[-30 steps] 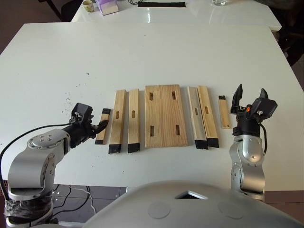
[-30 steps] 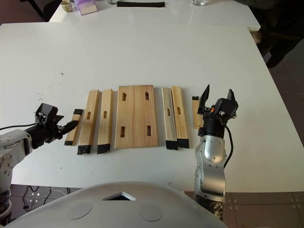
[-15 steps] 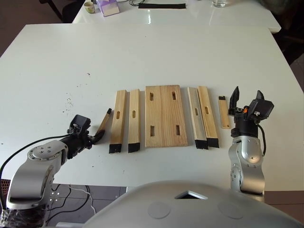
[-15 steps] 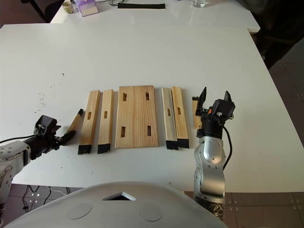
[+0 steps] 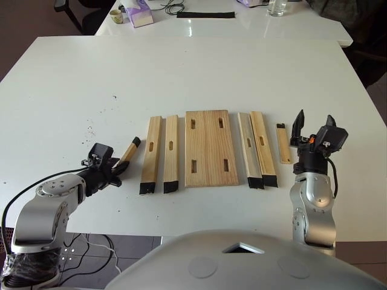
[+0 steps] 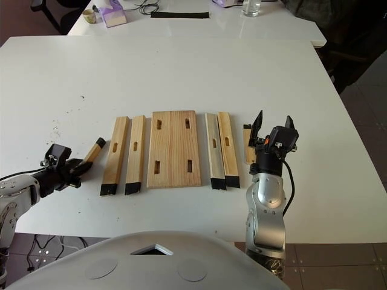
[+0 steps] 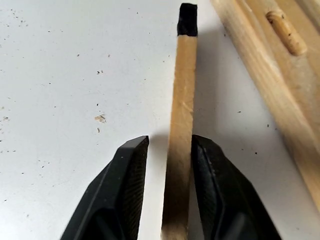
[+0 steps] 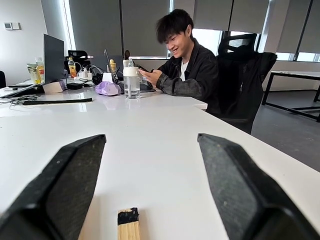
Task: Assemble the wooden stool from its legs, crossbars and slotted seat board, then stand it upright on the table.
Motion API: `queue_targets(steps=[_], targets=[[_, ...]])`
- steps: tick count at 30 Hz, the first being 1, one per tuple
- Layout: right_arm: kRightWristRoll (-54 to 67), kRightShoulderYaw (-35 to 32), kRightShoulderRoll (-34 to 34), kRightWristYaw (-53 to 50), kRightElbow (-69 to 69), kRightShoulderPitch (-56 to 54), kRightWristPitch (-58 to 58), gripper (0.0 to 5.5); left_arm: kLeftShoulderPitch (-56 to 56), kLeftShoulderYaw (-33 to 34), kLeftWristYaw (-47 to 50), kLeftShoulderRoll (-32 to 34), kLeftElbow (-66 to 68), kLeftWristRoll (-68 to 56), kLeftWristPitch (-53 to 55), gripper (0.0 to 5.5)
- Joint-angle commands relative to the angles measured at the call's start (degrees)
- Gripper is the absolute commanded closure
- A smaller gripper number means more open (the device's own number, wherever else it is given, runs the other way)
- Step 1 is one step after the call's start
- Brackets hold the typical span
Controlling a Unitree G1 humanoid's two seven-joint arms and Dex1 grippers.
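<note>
Tissue box (image 5: 140, 13), cup (image 5: 113, 11), black strip (image 5: 205, 14), glass (image 5: 277, 7) on far table (image 5: 242, 27)

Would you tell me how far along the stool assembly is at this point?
Nothing is joined yet: the seat board and four legs lie flat on the table. In hand: the left gripper grips one short crossbar; the right gripper is open by the other crossbar. All fitting and standing upright remain.

No legible text or markings
</note>
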Motion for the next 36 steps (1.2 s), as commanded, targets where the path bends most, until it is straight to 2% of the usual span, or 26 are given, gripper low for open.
queue_targets(steps=[1, 4, 10, 13, 19, 22, 24, 30, 36], targets=[[0.63, -1.49, -1.09, 0.51, -0.09, -4.32, 1.2, 2.08, -9.21, 0.53, 3.25, -4.18, 4.24, -1.5, 3.22, 4.59], [2.18, -4.29, -4.27, 2.58, -0.2, -8.77, 3.0, 2.08, -21.15, 1.31, 6.13, -8.9, 6.48, -2.61, -0.22, 5.07], [5.66, -8.6, -11.24, 7.7, 1.56, -18.34, 6.99, 2.08, -37.07, 4.97, 9.07, -12.24, 7.21, -4.14, -9.85, 5.09], [9.65, -7.6, -13.09, 11.98, 0.9, -22.13, 9.96, 2.08, -41.34, 1.38, 7.67, -13.35, 3.05, -4.59, -14.57, 5.09], [43.54, -6.02, -16.21, 25.02, -8.59, -30.04, 31.87, 2.08, -38.7, -14.92, 2.56, -15.31, -6.05, 1.72, -28.78, 5.09], [59.85, -7.85, -19.45, 24.84, -9.71, -34.65, 39.77, 2.08, -36.6, -21.34, 1.04, -14.94, -5.55, 8.65, -38.54, 5.09], [69.85, -8.45, -21.53, 22.92, -9.36, -37.68, 42.6, 2.08, -35.54, -23.21, 1.1, -14.88, -4.15, 12.13, -43.69, 5.09], [82.02, -6.89, -23.95, 15.99, -8.1, -40.54, 44.52, 2.08, -34.18, -26.03, 1.36, -15.51, -3.02, 18.25, -54.37, 5.09], [84.23, -4.67, -26.19, 14.28, -8.11, -39.24, 43.83, 2.08, -33.09, -26.72, 1.87, -16.53, -2.74, 20.38, -58.84, 5.09]])
